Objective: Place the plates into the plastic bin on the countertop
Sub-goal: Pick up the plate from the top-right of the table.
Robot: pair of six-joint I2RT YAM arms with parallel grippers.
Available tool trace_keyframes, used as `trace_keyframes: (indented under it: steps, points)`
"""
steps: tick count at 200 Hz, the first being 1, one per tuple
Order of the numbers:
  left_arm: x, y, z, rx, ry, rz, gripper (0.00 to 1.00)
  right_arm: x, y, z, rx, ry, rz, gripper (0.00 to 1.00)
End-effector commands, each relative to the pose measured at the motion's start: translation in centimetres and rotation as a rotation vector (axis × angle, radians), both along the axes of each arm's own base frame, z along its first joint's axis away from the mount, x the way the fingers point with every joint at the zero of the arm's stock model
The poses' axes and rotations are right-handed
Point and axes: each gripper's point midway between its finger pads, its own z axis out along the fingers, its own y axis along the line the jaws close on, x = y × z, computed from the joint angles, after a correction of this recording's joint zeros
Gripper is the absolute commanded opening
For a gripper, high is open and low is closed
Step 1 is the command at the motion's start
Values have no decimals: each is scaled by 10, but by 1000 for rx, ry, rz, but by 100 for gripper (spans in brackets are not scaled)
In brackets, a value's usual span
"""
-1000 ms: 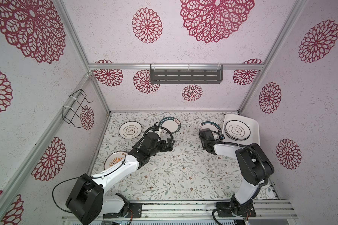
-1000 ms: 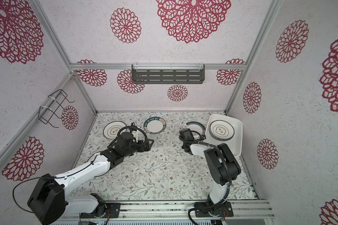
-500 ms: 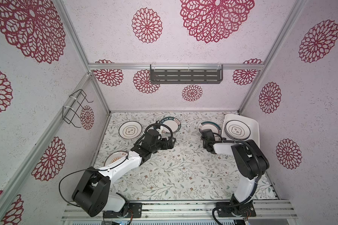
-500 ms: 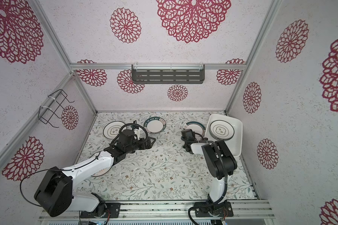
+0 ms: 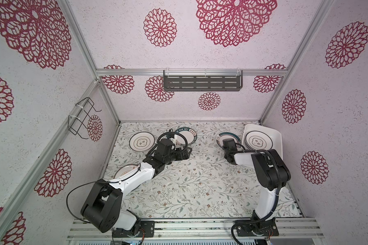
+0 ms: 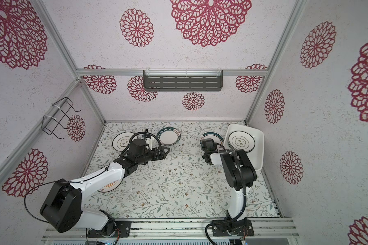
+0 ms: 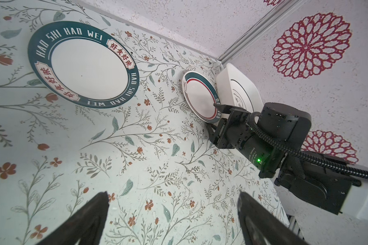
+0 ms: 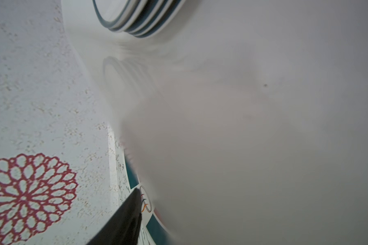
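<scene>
Position noted: teal-rimmed plate [image 7: 198, 95] on countertop [image 5: 200, 180], far right, just left of plastic bin [image 7: 238, 76]. Found right gripper [image 7: 214, 116] at plate's near edge, jaws astride rim; clamped or not, cannot tell. Found left gripper [image 7: 172, 194] well left, spread wide, empty.

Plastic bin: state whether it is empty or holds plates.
Not empty. In a top view a stack of plates sits inside the plastic bin; the right wrist view shows it several plates deep.
</scene>
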Motion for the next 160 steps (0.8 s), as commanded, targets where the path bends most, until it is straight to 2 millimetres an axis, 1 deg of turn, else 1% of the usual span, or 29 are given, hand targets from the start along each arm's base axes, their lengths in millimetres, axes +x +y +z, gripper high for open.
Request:
trace_keyframes:
  steps: [1, 18, 29, 54, 77, 91, 105, 124, 160]
  points:
    - [4, 1, 12, -23, -29, 8, 97, -13, 1, -27, 20, 84, 9, 56]
    - [3, 3, 12, -20, -28, 13, 97, -15, 1, -30, 14, 96, 16, 50]
    - [3, 5, 14, -20, -30, 16, 97, -14, 1, -30, 3, 101, 28, 44]
    - [2, 5, 15, -22, -31, 17, 97, -13, 2, -32, -9, 110, 43, 27]
    - [2, 6, 17, -26, -34, 19, 97, -13, 2, -33, -5, 110, 50, 8]
    - [1, 7, 17, -25, -36, 21, 97, -13, 3, -33, -4, 111, 54, 1]
    - [0, 8, 17, -23, -36, 22, 97, -12, 4, -32, -10, 113, 67, 0]
    - [-1, 8, 18, -22, -39, 23, 97, -9, 5, -25, -30, 108, 86, 0]
    - [-2, 10, 19, -25, -44, 26, 97, -9, 5, -18, -48, 110, 98, 0]
